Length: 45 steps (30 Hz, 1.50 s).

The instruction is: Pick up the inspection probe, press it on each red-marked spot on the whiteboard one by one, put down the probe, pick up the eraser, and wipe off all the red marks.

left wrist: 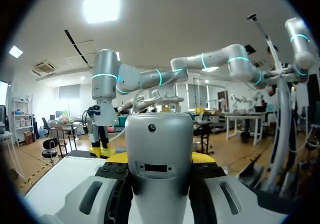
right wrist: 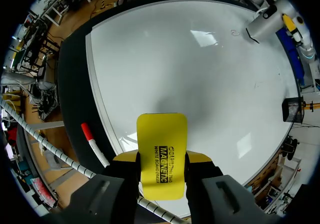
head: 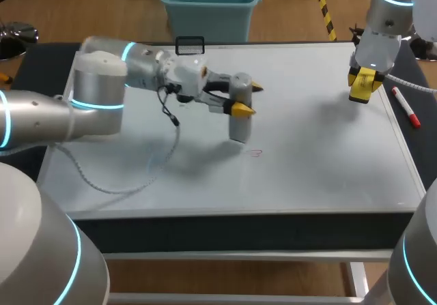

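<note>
My left gripper (head: 250, 98) is shut on the grey cylindrical probe (head: 238, 114), held upright over the middle of the whiteboard (head: 307, 155). The probe's lower end is just behind and left of a small red mark (head: 256, 153). In the left wrist view the probe (left wrist: 159, 154) fills the space between the fingers. My right gripper (head: 362, 86) is at the board's far right edge, shut on the yellow eraser (head: 362, 83). The right wrist view shows the eraser (right wrist: 161, 154) between the fingers, and far ahead the red mark (right wrist: 233, 32) next to the probe (right wrist: 260, 27).
A red-capped marker (head: 405, 107) lies on the black border right of the board, beside my right gripper; it also shows as the marker (right wrist: 94, 145) in the right wrist view. A small black box (head: 190, 45) stands at the board's far edge. My left arm's cable (head: 123, 182) trails over the board's left part.
</note>
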Available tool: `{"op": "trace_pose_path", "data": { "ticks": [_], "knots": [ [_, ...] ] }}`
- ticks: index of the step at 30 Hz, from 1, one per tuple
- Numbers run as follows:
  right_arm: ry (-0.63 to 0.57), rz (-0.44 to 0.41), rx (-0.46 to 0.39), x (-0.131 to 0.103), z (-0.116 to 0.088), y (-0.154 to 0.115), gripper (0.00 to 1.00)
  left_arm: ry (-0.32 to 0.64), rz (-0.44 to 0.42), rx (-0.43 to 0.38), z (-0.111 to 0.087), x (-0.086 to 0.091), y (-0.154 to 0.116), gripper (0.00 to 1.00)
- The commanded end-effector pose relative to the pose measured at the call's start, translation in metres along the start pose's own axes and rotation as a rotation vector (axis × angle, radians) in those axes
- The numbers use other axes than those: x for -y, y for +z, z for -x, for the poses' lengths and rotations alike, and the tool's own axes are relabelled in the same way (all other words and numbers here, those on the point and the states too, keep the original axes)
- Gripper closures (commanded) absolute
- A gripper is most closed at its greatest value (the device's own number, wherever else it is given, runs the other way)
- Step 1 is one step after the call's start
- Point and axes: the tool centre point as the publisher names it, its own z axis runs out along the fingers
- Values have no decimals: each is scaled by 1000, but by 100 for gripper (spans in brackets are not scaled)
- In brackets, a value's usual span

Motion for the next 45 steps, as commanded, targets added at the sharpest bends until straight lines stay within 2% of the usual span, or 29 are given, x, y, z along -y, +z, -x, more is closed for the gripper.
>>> {"op": "trace_pose_path", "data": {
  "ticks": [1,5,14,25,34,45],
  "knots": [
    [-2,-1,-2,1,-1,0,100,10,22,66,-11,24,-38,100],
    [-2,-1,-2,1,-1,0,100,17,29,113,-10,31,-63,100],
    [-2,-1,-2,1,-1,0,100,21,33,208,-2,35,-115,100],
    [-2,-1,-2,1,-1,0,100,-14,27,324,-1,28,-181,100],
    [-2,-1,-2,1,-1,0,100,-42,40,372,-2,20,-219,100],
    [-2,-1,-2,1,-1,0,100,-40,50,408,-6,20,-248,100]
  ]
}}
